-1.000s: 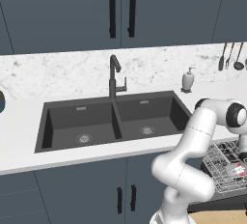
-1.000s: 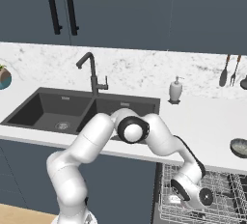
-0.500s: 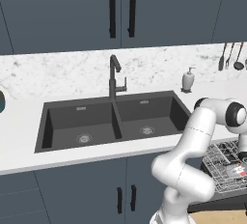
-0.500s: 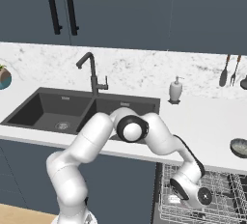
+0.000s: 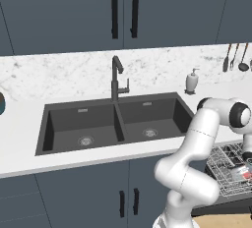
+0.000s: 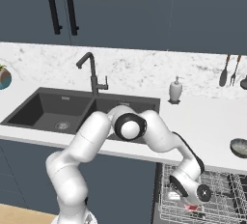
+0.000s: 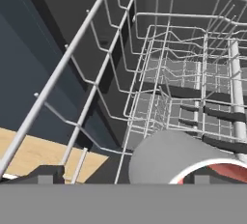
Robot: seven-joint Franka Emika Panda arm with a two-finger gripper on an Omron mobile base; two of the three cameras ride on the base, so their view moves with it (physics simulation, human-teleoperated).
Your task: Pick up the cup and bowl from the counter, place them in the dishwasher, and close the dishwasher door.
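Kitchen dishwasher [image 6: 166, 203], grey cup [image 7: 178, 162] lying in its wire rack [image 7: 159, 80]

A: Clearance inside the dishwasher rack [image 7: 159, 73]?

B: Restricted. The cup [image 7: 178, 162] lies on its side on the wires, directly ahead of the gripper [image 6: 192, 203] — its grey wall and red interior block the near lane. Upright tines crowd the right side.

A: Counter access?

B: Open marble around the bowl [image 6: 239, 147]. The soap dispenser [image 6: 175, 91] stands well apart — the faucet [image 6: 91, 73] rises over the sink.
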